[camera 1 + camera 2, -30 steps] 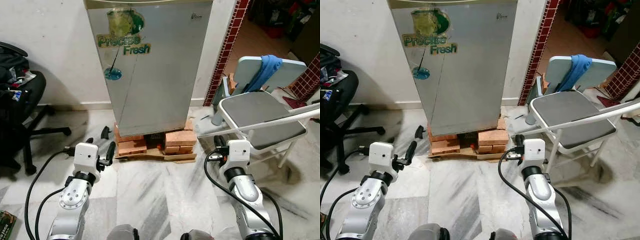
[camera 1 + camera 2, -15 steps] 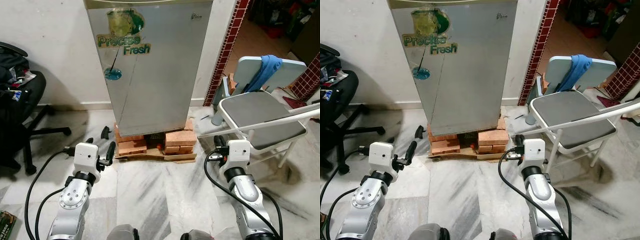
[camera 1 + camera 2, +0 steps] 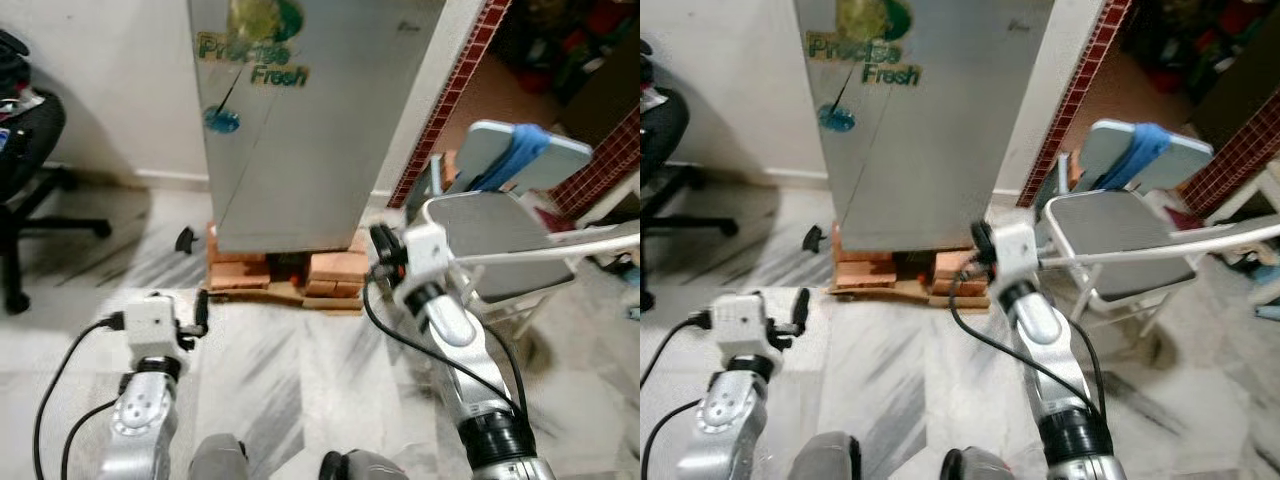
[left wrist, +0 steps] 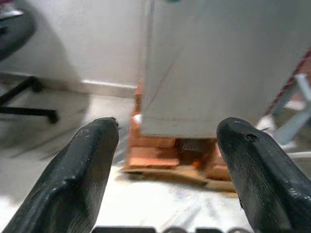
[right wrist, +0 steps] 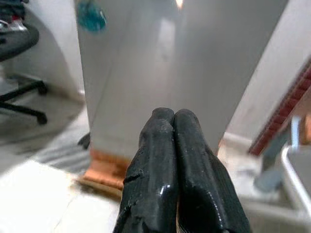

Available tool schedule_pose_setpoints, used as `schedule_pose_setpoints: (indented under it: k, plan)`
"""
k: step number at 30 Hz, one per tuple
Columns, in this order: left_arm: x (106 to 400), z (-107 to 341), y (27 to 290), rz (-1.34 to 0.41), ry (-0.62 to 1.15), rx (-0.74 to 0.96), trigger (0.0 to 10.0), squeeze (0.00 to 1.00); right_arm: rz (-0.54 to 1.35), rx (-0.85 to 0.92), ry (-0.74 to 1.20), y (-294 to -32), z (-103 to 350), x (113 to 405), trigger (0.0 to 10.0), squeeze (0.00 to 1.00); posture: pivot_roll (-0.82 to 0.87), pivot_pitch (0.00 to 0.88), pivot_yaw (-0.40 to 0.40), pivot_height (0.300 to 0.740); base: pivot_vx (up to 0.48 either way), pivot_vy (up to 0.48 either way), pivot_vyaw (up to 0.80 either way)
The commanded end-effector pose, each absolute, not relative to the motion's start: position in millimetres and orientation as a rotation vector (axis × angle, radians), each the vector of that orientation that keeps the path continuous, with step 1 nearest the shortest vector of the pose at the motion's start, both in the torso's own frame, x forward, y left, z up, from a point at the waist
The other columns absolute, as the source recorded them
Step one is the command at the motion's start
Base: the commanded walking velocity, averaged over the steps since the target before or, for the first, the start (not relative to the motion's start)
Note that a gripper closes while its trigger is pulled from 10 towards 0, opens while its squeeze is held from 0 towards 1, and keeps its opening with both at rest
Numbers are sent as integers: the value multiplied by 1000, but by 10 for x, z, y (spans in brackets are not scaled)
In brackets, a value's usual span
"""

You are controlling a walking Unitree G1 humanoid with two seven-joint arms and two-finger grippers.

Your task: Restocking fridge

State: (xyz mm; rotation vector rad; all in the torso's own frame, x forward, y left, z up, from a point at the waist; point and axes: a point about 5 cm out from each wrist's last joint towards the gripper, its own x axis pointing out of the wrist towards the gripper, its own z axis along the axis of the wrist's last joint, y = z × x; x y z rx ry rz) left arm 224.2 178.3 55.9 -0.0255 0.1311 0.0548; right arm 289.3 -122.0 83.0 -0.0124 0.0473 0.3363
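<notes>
One fridge (image 3: 300,120), door closed, sitting on bricks (image 3: 335,268) against the wall. One folding chair (image 3: 500,225) to its right, one office chair (image 3: 20,150) to its left. Right gripper (image 5: 170,127) raised toward the fridge since a second ago, fingers pressed together. Left gripper (image 4: 165,155) low over the floor, fingers spread. Camera moved slightly.

fridge (image 3: 300,120) top cut off by the frame, sticker (image 3: 252,72) lettering blurred, office chair (image 3: 25,150) partly cropped
</notes>
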Motion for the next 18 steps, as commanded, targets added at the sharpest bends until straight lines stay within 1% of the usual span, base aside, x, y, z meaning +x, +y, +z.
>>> schedule_pose_setpoints:
  k: [1,3,5,6,8,9,10,11,12,13,15,18]
  plan:
    - [2261,607,1718,24,107,-50,10000,0,319,-9,5,-1266,935,2943,10000,1000,144,113,-122,740,0,0,0]
    - [2265,636,1745,42,119,-73,10000,0,289,-4,25,-1316,909,2975,10000,1000,144,114,-118,740,0,0,0]
    - [2260,656,1752,45,114,-59,10000,0,272,6,38,-1346,893,2973,10000,1000,145,115,-113,740,0,0,0]
    - [2243,670,1766,41,102,-26,10000,0,247,17,52,-1385,862,2956,10000,1000,147,110,-87,740,0,0,0]
    - [2232,666,1770,34,101,-23,10000,0,231,22,55,-1406,845,2948,10000,1000,146,107,-75,740,0,0,0]
    - [2229,658,1783,19,114,-17,10000,0,186,29,49,-1456,832,2941,10000,1000,141,101,-41,740,0,0,0]
    - [2234,659,1784,11,117,-17,10000,0,169,32,44,-1473,832,2941,10000,1000,141,101,-41,740,0,0,0]
    - [2243,662,1786,-5,120,-10,10000,0,150,37,39,-1486,832,2938,10000,1000,136,95,-14,740,0,0,0]
    - [2249,665,1787,-16,122,-5,10000,0,139,39,36,-1492,831,2936,10000,1000,136,95,-14,740,0,0,0]
    - [2264,654,1783,-36,127,12,10000,0,123,45,35,-1501,819,2926,10000,1000,129,91,19,740,0,0,0]
    - [2288,625,1765,-88,130,71,10000,0,88,57,35,-1533,794,2902,10000,1000,125,87,29,740,0,0,0]
    - [2337,601,1791,-102,154,79,10000,0,56,59,36,-1551,766,2872,10000,1000,103,79,60,740,0,0,0]
